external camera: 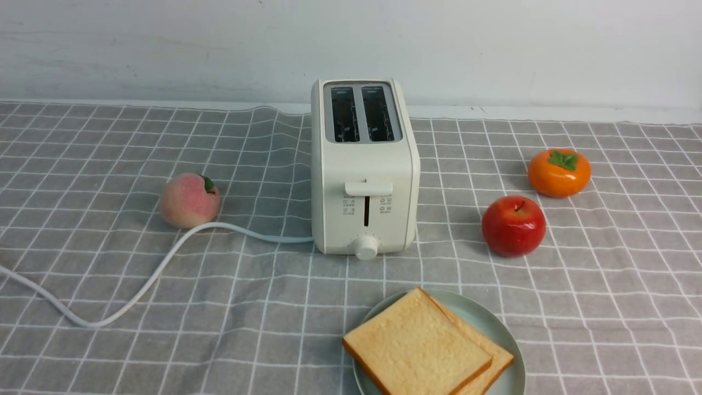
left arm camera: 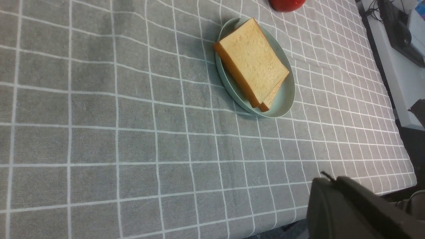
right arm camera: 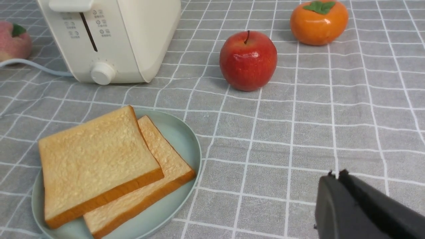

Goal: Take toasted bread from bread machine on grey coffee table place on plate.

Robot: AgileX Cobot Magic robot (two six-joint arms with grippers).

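On the grey coffee table [external camera: 603, 329], the bread machine [external camera: 364, 181] stands upright mid-table, lever raised; in front of it we find the plate [external camera: 488, 323] carrying both slices of toasted bread [external camera: 417, 348], stacked and offset. Our left gripper [left arm camera: 328, 177] and right gripper [right arm camera: 335, 174] hang clear, fingers pressed together

Two slices of toasted bread [external camera: 415, 345], one plate [external camera: 510, 381]. One bread machine [external camera: 364, 175] with two slots [external camera: 345, 114]. One peach [external camera: 189, 200], one red apple [external camera: 513, 226], one persimmon [external camera: 559, 173]. One white cord [external camera: 285, 240]. One grey coffee table [external camera: 603, 285].
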